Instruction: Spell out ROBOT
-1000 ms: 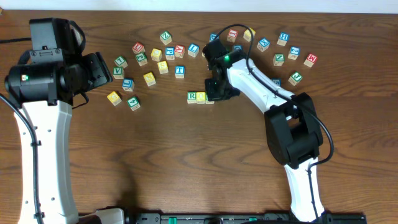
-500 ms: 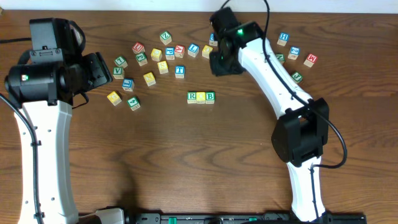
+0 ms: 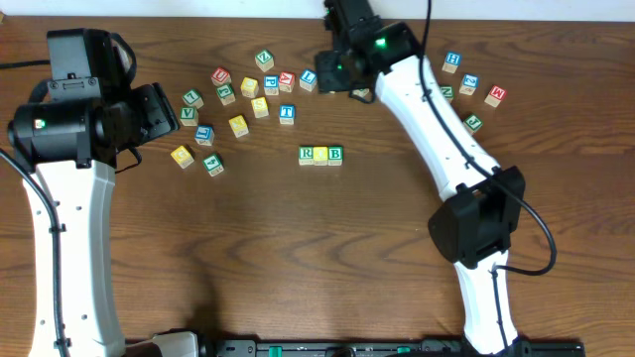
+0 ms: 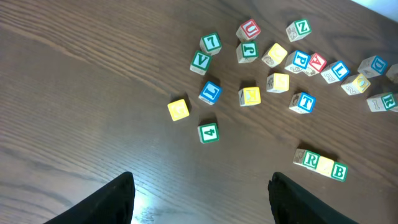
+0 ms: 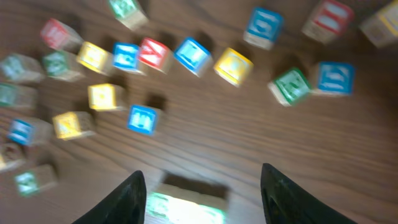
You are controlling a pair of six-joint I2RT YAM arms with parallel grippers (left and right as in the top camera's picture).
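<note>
A short row stands at the table's middle: green R cube (image 3: 307,154), a plain yellow cube (image 3: 320,155), then green B cube (image 3: 335,155), touching side by side. The left wrist view shows the same R (image 4: 310,160) and B (image 4: 339,170). The blue T cube (image 3: 287,113) lies loose behind the row, with a yellow cube (image 3: 238,125) to its left. My right gripper (image 5: 202,186) hangs open and empty above the back cluster, the blurred row (image 5: 186,208) between its fingertips far below. My left gripper (image 4: 200,193) is open and empty at the left.
Several loose lettered cubes are scattered along the back, from a green one (image 3: 189,97) on the left to a red one (image 3: 495,95) on the right. Two more cubes (image 3: 182,156) (image 3: 213,165) lie at the front left. The table's far edge runs just behind my right wrist.
My right gripper has opened, left the B cube at the row's right end, and risen back toward the far cluster. The left arm has not moved.
</note>
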